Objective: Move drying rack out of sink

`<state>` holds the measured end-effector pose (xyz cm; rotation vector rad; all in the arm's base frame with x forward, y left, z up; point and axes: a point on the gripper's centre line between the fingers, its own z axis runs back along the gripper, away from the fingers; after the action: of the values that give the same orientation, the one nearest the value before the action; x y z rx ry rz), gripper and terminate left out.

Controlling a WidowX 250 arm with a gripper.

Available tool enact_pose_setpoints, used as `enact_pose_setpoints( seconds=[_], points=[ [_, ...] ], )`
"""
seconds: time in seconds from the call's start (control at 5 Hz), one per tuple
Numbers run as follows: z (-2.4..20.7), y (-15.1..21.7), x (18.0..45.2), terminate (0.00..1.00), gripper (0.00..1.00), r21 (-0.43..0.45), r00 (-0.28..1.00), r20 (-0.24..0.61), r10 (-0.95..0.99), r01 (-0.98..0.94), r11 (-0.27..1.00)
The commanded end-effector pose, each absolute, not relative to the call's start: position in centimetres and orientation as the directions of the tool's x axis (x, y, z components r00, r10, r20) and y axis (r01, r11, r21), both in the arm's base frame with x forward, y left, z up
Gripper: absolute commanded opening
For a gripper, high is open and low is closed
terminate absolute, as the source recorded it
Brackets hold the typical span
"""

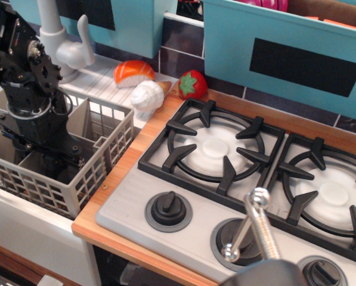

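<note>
The grey lattice drying rack (103, 152) sits in the white sink (28, 229) at the left, below the white faucet (57, 42). Its right wall lies against the wooden counter edge. My black gripper (53, 162) reaches down into the rack's compartments, by the inner dividers. Its fingertips are hidden by the arm's body and the lattice wall, so I cannot tell whether they are open or closed on a divider.
A toy salmon sushi (133, 71), a white toy food piece (148, 95) and a strawberry (192, 84) lie behind the rack on the ribbed ledge and counter. The grey stovetop (216, 149) with black grates and knobs lies to the right. A metal rod (252, 229) stands in the foreground.
</note>
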<state>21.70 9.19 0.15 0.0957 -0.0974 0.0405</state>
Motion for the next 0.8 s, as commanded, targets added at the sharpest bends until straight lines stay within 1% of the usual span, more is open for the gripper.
enact_pose_setpoints(
  seconds=[0.0, 0.2, 0.4, 0.6],
  points=[
    [1.3, 9.6, 23.0, 0.00, 0.00, 0.089, 0.989, 0.138, 0.058, -0.071, 0.994],
    [3.8, 9.0, 23.2, 0.00, 0.00, 0.074, 0.982, 0.182, 0.049, -0.063, 0.995],
    [8.8, 9.1, 23.6, 0.00, 0.00, -0.020, 0.985, 0.157, 0.072, -0.070, 0.997],
    [13.4, 8.6, 23.8, 0.00, 0.00, -0.090, 0.978, 0.173, 0.117, -0.103, 0.991]
  ],
)
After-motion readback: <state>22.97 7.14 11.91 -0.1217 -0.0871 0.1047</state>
